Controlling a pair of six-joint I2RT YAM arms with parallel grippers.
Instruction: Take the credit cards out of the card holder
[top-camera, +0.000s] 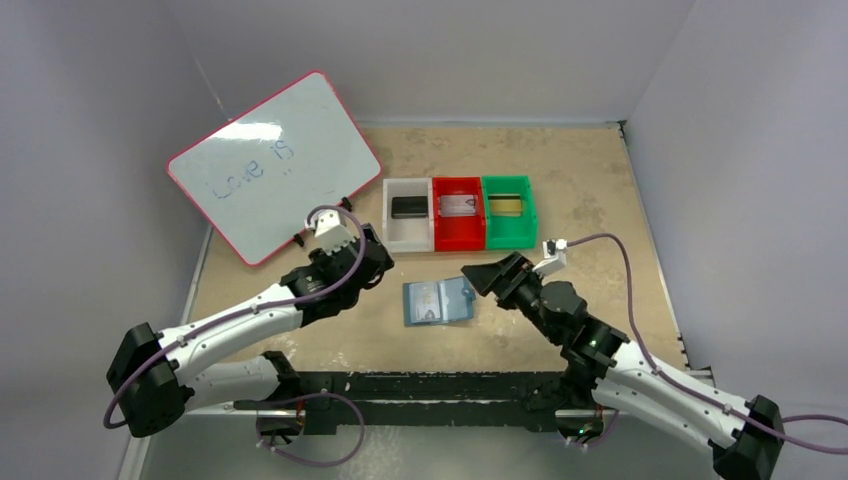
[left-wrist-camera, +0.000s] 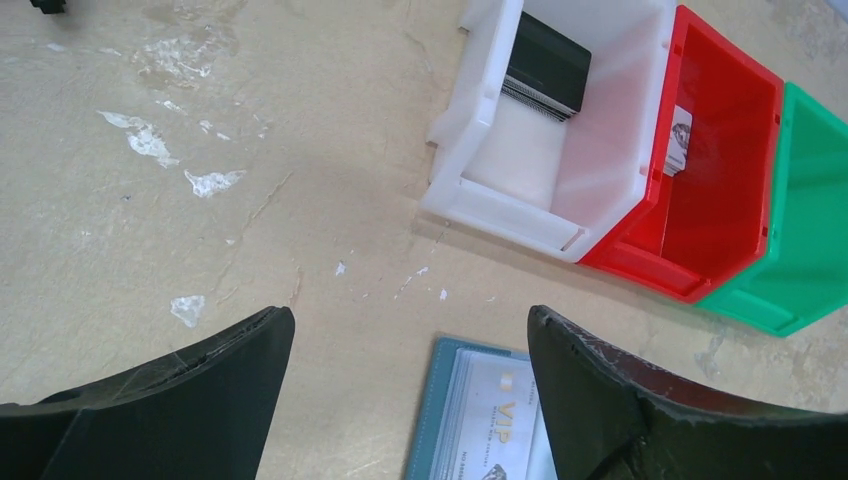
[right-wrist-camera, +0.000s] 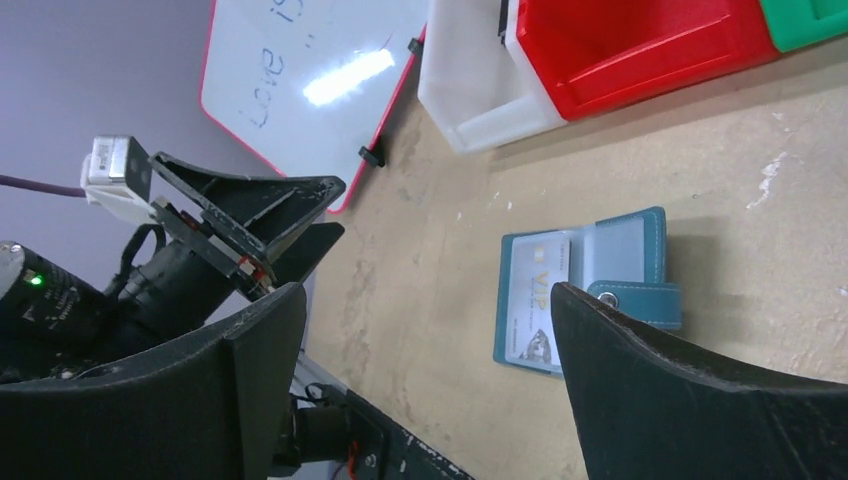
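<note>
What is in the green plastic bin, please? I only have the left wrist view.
Observer: The green plastic bin holds a gold rectangular card.
Operator: Thank you; does the slate-blue bifold card holder lie fully open?
Observer: Yes, the slate-blue bifold card holder lies open flat, its small closing tab at its right edge.
Operator: Where is the right hand, please?
Observer: The right hand hovers open above the card holder's right edge, holding nothing.
</note>
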